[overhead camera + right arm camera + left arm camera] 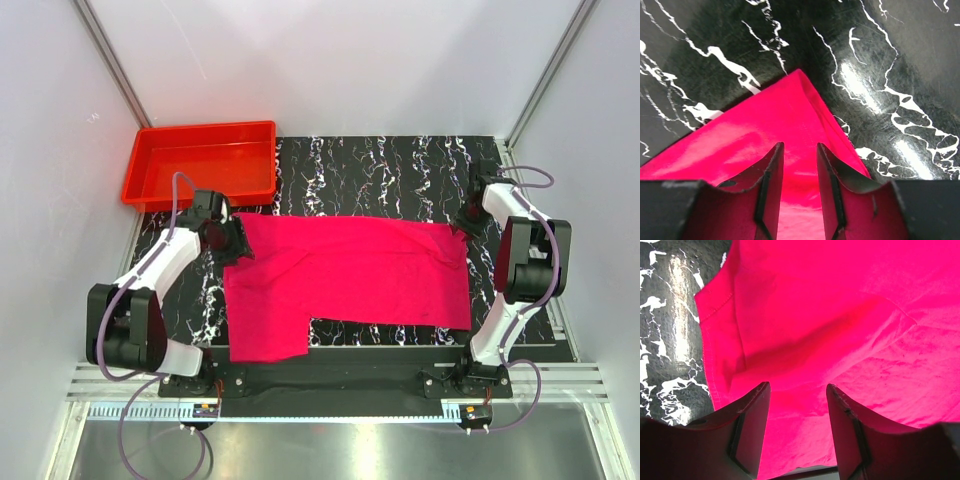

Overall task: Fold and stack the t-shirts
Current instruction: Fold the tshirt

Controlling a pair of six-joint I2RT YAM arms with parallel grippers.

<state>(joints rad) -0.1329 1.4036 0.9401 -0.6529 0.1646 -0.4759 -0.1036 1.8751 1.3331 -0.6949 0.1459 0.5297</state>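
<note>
The magenta-pink t-shirt (350,275) lies spread flat on the black marbled mat, with one part reaching down at the near left. My left gripper (238,240) is at the shirt's far left corner. In the left wrist view its jaws (797,386) stand apart just over the cloth (840,315), with a hemmed edge to their left. My right gripper (462,225) is at the shirt's far right corner. In the right wrist view its jaws (800,145) stand apart over the cloth, and the pointed corner (800,95) lies just beyond the fingertips.
A rigid red tray (150,190) stands at the far left, just behind my left gripper. The black marbled mat (400,170) shows bare behind the shirt. White walls close in both sides, and a metal rail runs along the near edge.
</note>
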